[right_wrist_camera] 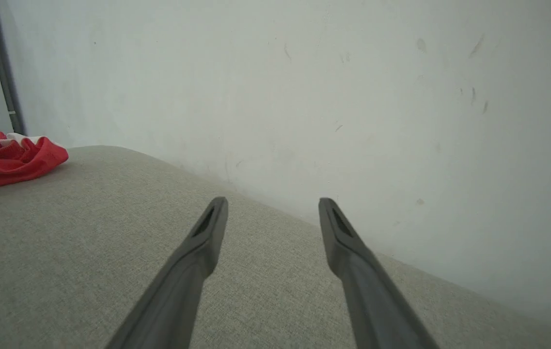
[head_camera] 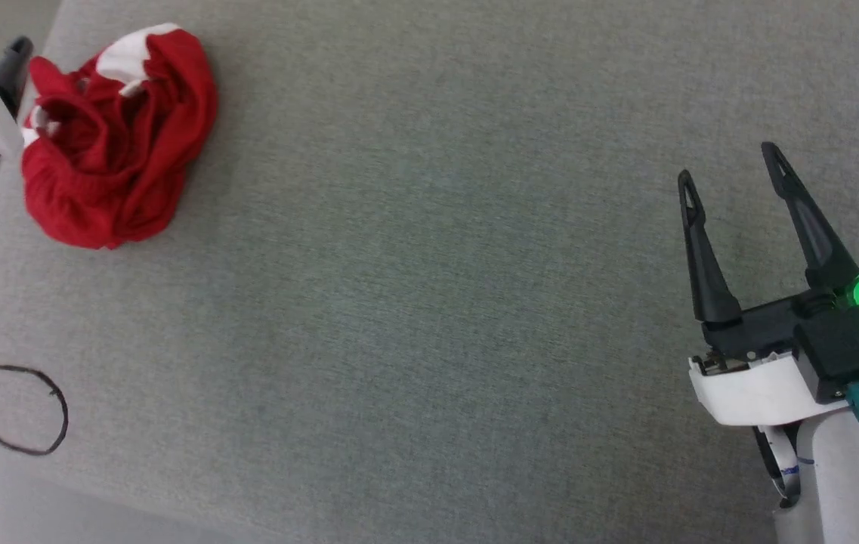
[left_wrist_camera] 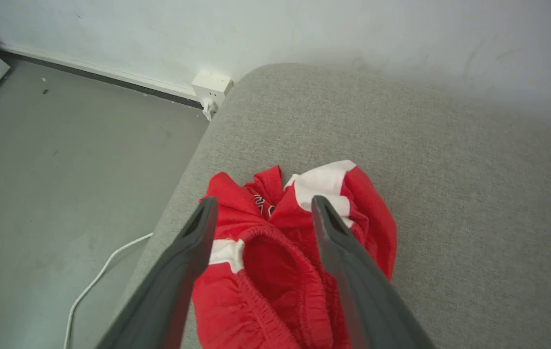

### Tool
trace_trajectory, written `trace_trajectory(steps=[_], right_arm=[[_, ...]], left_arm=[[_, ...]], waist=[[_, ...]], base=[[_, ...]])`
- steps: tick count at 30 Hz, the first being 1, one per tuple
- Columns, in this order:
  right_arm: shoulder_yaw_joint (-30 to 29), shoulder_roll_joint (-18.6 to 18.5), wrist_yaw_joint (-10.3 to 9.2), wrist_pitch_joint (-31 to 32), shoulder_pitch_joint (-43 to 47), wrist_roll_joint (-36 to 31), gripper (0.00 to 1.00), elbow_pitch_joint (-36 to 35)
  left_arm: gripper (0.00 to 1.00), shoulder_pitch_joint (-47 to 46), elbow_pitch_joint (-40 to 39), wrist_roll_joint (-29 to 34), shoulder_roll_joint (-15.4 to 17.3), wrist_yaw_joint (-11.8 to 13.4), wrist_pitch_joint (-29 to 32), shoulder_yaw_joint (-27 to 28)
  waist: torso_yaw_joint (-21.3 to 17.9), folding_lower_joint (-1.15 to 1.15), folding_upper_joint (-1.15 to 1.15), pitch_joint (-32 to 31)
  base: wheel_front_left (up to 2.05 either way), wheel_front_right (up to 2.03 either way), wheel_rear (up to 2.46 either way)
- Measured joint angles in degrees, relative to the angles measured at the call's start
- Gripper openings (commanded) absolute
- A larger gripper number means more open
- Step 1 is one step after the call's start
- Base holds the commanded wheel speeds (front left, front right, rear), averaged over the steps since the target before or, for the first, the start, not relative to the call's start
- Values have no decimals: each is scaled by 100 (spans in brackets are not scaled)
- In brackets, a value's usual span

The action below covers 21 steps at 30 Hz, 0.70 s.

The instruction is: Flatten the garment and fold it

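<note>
While the garment (head_camera: 115, 143) lies crumpled in a red heap, white bands showing, at the far left of the grey padded surface (head_camera: 429, 317) close to its left edge, the left gripper (left_wrist_camera: 264, 206) hangs over it with its two dark fingers spread apart and gripping nothing. The right gripper (head_camera: 727, 165) is at the near right over bare padding, well apart from the heap, its fingers likewise spread and empty. Beyond the surface's left edge a white cable (left_wrist_camera: 92, 286) runs across the grey floor (left_wrist_camera: 52, 184).
</note>
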Motion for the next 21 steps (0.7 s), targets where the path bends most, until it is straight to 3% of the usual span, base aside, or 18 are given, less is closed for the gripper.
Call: trace_trajectory(steps=[9, 18, 19, 21], right_arm=[[10, -35, 0, -1, -158, -23, 100, -59], [51, -36, 0, -1, -197, -23, 100, -48], [59, -36, 0, -1, -196, -23, 100, -42], [66, -27, 0, -1, -196, -22, 100, -42]], left_arm=[[100, 215, -74, -1203, 345, 0, 1426, -1262], [100, 308, 123, -1507, 536, 0, 1551, -1960], [0, 291, 159, -1530, 543, 0, 1553, -2022], [0, 268, 188, -1563, 577, 1, 1506, -2135]], waist=[[-418, -1, 0, 347], [-609, -2, 0, 431], [-612, -2, 0, 404], [-613, -2, 0, 334]], base=[[0, 0, 0], [0, 0, 0], [0, 0, 0], [0, 0, 0]])
